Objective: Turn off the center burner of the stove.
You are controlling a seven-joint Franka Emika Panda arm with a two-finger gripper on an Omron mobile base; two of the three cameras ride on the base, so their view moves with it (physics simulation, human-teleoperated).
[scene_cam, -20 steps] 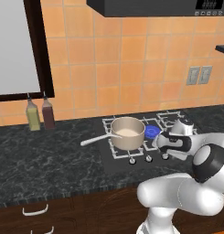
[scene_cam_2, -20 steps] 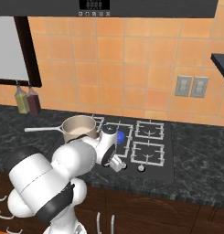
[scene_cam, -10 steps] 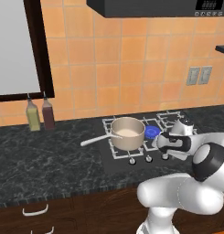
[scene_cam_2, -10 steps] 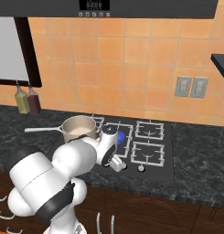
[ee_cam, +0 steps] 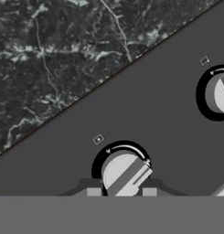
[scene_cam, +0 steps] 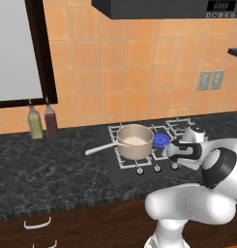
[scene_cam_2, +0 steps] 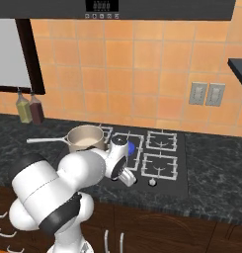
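Knob (ee_cam: 124, 172) work now: my pincer (ee_cam: 118, 192) has closed snugly on its ridge, whose long axis runs slantwise across the hand view. I should twist steadily about its centre without dragging sideways. On the stove (scene_cam: 117, 167), the burner (scene_cam: 161, 140) glows blue just beside the saucepan (scene_cam: 135, 141).

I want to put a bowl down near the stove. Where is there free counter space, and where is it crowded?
Free: the dark counter between the two bottles and the stove, under the saucepan handle's left end. Also counter right of the stove. Crowded: the stove's front, where the gripper grips a knob.
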